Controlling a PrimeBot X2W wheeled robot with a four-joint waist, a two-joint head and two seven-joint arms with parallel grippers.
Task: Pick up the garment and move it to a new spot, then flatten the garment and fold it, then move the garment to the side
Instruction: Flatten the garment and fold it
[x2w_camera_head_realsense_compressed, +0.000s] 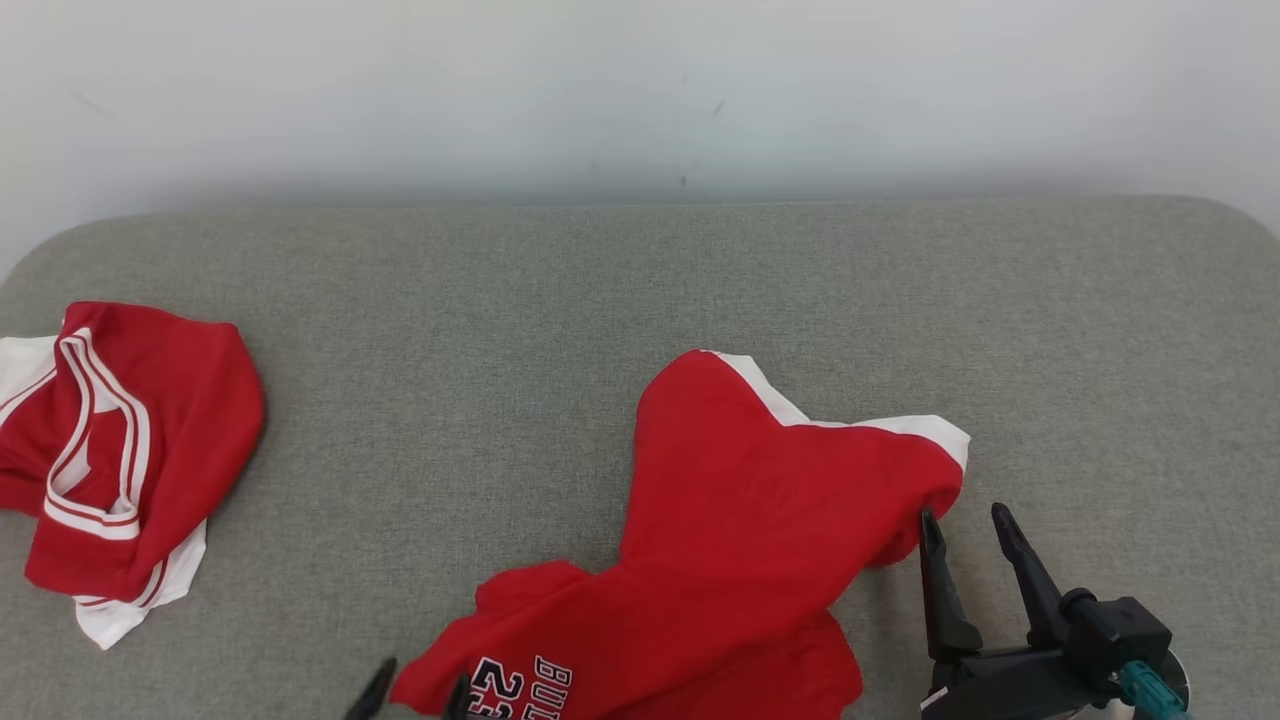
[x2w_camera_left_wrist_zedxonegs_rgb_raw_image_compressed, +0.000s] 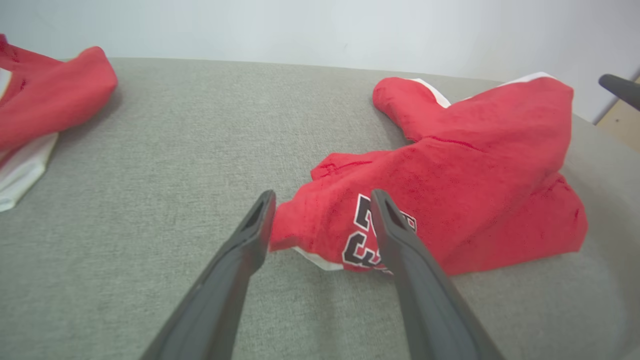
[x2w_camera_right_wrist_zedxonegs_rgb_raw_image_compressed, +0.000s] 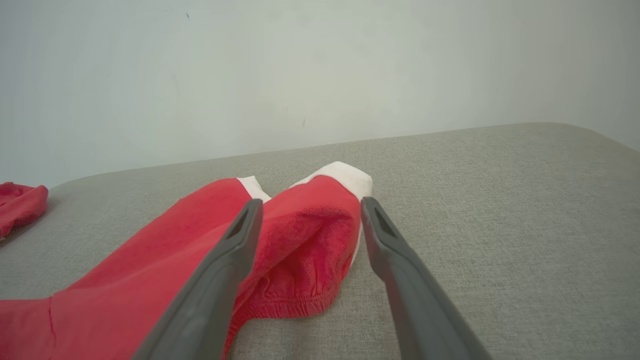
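Left gripper (x2w_camera_left_wrist_zedxonegs_rgb_raw_image_compressed: 322, 200), mostly cut off in the head view, stands spread astride the red garment (x2w_camera_head_realsense_compressed: 740, 520) at its lettered corner. Right gripper (x2w_camera_head_realsense_compressed: 965, 516) gapes at its white-trimmed end. It lies crumpled on the grey cushion (x2w_camera_head_realsense_compressed: 500, 300), lettering partly cropped.

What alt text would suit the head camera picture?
A crumpled red garment with white trim lies on a gray padded surface, an open right end effector beside its right edge and the left end effector at its near corner. Another red-and-white garment sits far left.
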